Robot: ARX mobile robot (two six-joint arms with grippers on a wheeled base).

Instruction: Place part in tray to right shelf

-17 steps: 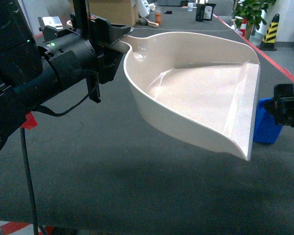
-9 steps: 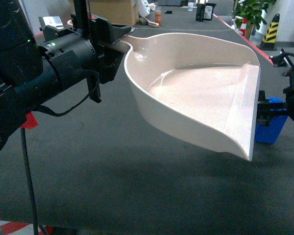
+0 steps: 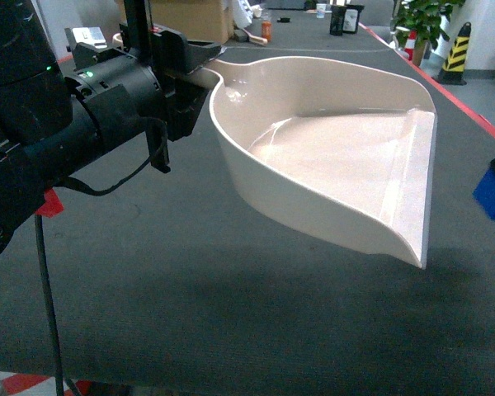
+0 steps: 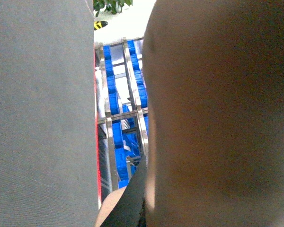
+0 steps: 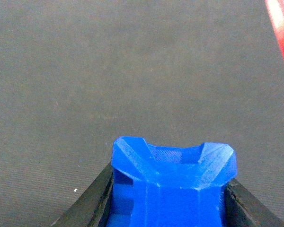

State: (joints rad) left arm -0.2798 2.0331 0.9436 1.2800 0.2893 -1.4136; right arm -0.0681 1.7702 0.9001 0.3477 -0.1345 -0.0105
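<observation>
The left gripper (image 3: 194, 78) is clamping the tray (image 3: 330, 157) by its handle, jaws pinched on it, holding the scoop up off the grey tabletop (image 3: 190, 289) with its open lip reaching out ahead of the jaws. The right gripper (image 5: 168, 208) is pinching the part (image 5: 173, 184) between its black fingers (image 5: 92, 203), the blue block sticking out past the fingertips, above the grey surface.
</observation>
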